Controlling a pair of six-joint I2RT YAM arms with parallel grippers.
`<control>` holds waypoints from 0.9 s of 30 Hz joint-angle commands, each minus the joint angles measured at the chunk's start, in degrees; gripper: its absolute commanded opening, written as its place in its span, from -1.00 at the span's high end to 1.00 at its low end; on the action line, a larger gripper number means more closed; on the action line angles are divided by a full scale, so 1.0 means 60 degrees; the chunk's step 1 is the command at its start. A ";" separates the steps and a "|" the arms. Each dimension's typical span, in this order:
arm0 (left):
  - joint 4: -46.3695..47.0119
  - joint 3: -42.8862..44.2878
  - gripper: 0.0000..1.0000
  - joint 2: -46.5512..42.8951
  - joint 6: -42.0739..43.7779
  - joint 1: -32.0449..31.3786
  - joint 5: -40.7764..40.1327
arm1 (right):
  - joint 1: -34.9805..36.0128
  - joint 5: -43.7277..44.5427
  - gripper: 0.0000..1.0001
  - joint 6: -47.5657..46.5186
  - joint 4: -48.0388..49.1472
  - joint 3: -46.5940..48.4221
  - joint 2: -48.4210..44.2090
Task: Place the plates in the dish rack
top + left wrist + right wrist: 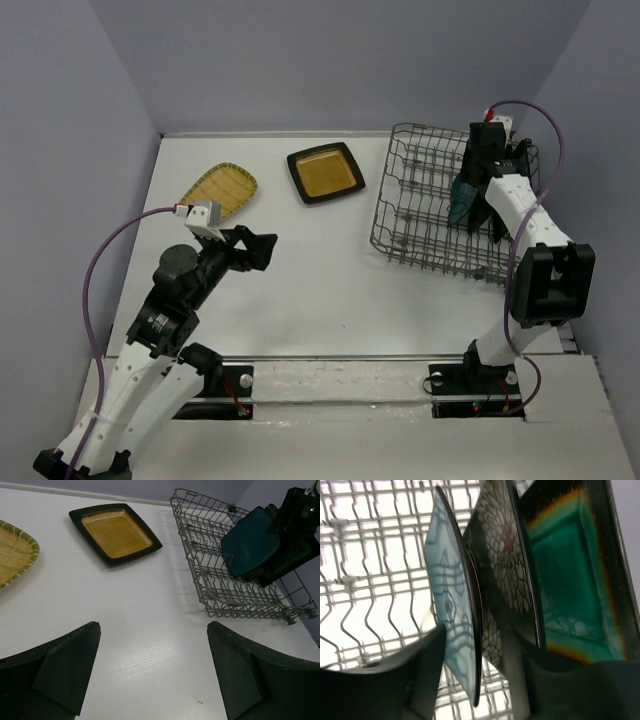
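The grey wire dish rack [415,215] stands at the back right. Three plates stand in it: plain dark teal [451,605], black floral [501,565], and teal with brown rim [570,580]. My right gripper [472,655] straddles the dark teal plate [463,203]. Its left finger touches the plate's face and a gap shows at the right finger, so it is open. The amber plate [325,172] and the yellow-tan gridded plate [222,188] lie flat on the table. My left gripper [255,248] hovers open and empty over the table, also shown in the left wrist view [152,670].
The rack's left and front tine rows [210,575] hold nothing. Purple walls enclose the table on three sides. The right arm's elbow [550,280] hangs just in front of the rack.
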 commanded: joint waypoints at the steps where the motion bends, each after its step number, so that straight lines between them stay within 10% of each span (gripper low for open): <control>1: 0.0394 0.0138 -0.98 0.0302 -0.0051 0.0153 0.0121 | -0.0062 -0.0026 -0.19 0.0308 0.0736 0.0407 -0.0525; 9: 0.0482 0.0080 -0.98 0.1064 -0.0695 0.0666 0.0532 | -0.0062 -0.1784 -0.73 0.1260 0.0838 -0.0119 -0.2077; 27: 0.3922 -0.0244 -0.85 0.5368 -0.4226 0.0622 -0.0949 | 0.2164 -0.5958 -0.76 0.3646 0.3591 -0.5289 -0.8023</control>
